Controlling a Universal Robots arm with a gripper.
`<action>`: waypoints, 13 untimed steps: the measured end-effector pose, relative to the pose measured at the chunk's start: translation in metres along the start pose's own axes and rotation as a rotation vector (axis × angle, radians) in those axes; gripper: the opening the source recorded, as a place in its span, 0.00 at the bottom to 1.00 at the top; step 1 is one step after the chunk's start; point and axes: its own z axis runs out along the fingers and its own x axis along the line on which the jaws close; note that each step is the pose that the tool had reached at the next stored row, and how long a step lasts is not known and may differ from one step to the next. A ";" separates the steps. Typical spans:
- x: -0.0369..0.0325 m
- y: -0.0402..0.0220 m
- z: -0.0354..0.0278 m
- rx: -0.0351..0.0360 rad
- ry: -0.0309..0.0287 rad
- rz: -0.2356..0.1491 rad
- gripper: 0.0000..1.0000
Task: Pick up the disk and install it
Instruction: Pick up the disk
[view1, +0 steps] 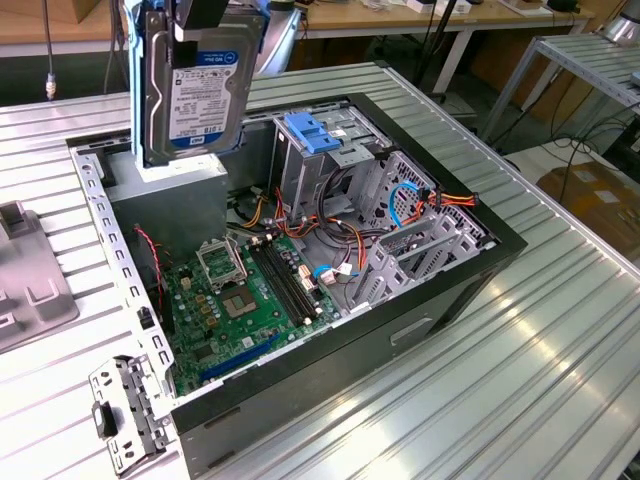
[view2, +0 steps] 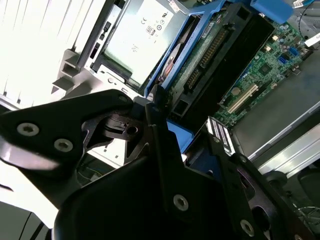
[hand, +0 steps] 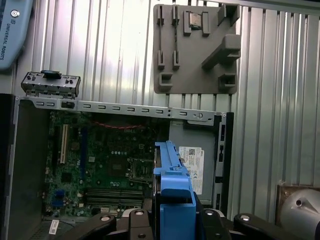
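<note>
The disk (view1: 195, 95) hangs upright above the case (view1: 300, 385), apparently clamped by the downward-pointing gripper (view1: 207, 22).

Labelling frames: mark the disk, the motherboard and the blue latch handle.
disk (view1: 205, 95), exterior view, white label.
motherboard (view1: 225, 315), exterior view, green board surface.
blue latch handle (view1: 318, 135), exterior view, slotted top.

The gripper (view2: 189, 114) is matte black, its angular linkage plates fastened with round silver screws (view2: 63, 145).
</note>
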 end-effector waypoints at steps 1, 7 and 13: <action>0.0011 -0.0005 -0.0001 0.0000 0.0000 0.000 0.37; 0.0075 -0.0035 -0.0006 0.0000 0.0000 0.000 0.37; 0.0128 -0.0059 -0.0010 0.0001 -0.0001 0.000 0.37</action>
